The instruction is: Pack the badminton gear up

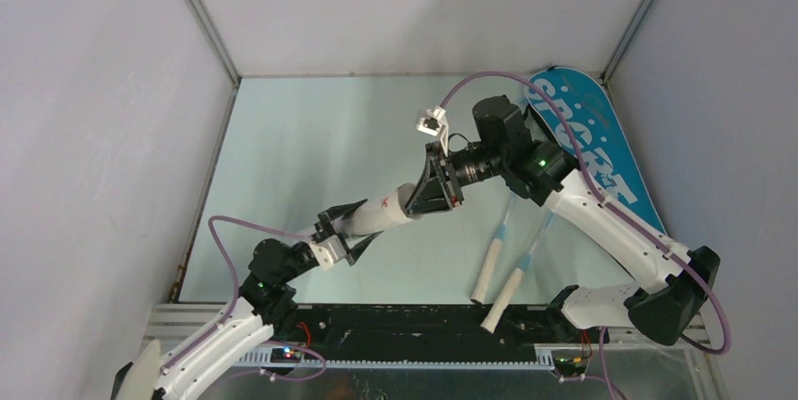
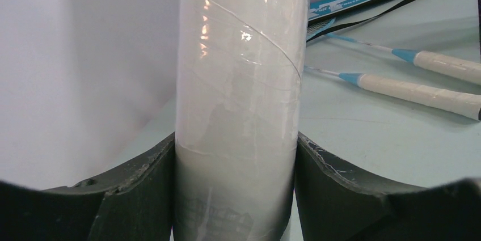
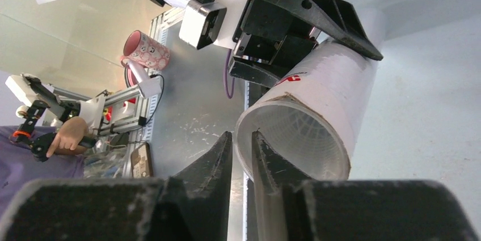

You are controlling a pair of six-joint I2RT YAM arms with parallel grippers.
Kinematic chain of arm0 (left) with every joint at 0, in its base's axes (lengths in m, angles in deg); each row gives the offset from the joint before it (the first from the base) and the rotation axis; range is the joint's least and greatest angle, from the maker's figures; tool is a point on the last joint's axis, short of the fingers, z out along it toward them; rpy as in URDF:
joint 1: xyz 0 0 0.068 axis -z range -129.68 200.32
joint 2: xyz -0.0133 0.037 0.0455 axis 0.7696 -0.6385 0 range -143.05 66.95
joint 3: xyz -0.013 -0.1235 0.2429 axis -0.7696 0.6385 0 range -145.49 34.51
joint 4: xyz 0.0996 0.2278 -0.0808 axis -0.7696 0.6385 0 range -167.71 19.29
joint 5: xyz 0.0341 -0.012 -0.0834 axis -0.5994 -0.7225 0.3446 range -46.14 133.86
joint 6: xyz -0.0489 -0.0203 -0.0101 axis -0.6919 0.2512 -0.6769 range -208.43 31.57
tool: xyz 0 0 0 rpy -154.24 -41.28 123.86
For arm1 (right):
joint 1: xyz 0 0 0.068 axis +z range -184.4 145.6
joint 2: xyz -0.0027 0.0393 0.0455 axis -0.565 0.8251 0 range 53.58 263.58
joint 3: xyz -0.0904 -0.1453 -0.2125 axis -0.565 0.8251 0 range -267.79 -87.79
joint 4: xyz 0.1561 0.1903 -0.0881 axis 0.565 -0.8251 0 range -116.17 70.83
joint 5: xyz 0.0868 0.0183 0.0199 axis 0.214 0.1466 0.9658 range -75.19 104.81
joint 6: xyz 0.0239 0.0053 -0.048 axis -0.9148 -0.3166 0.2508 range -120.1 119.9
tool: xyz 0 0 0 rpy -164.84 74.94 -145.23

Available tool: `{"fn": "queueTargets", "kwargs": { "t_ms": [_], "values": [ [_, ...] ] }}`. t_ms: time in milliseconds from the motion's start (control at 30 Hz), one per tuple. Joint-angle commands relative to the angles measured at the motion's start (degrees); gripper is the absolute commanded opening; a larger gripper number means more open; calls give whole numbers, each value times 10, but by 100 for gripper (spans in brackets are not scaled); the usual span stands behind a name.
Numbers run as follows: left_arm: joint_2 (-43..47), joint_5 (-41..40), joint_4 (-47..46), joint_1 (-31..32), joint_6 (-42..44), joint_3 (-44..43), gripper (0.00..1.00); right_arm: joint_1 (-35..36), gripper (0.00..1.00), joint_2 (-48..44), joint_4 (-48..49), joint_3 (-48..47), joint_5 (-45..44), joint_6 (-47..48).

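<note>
Top view: the left gripper (image 1: 367,221) is clamped around the near end of the white tube (image 1: 391,212), holding it up off the table (image 1: 311,136). It slants toward the right gripper (image 1: 419,198), which sits right at the tube's far end. Two rackets (image 1: 491,268) lie side by side on the table, cream handles toward the arm bases. The blue SPORT bag (image 1: 593,146) lies along the right edge.

Left wrist view: there's the tube, squeezed between both dark fingers (image 2: 142,184), which touch it on either side. Rackets and bag lie beyond on the right.

Right wrist view: we're looking into the tube's open mouth, with a pale ribbed pattern inside. The right fingers (image 3: 221,161) stand just narrowly parted, the tube's rim running into the gap between them. Pinching or merely straddling? I can't tell. A pink mug (image 3: 146,50) stands off the table, in the background.
</note>
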Motion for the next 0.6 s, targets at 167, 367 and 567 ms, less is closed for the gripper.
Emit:
{"fn": "queueTargets", "kwargs": {
  "t_ms": [167,367,567],
  "values": [
    [6,17,-43,3,-8,-4,68,1,33,-18,29,-22,-25,3],
    [8,18,-48,3,-10,-1,68,1,46,-38,24,-23,-36,18],
    [12,18,-46,3,-11,0,68,0,62,-68,8,-21,-67,50]
  ]
}}
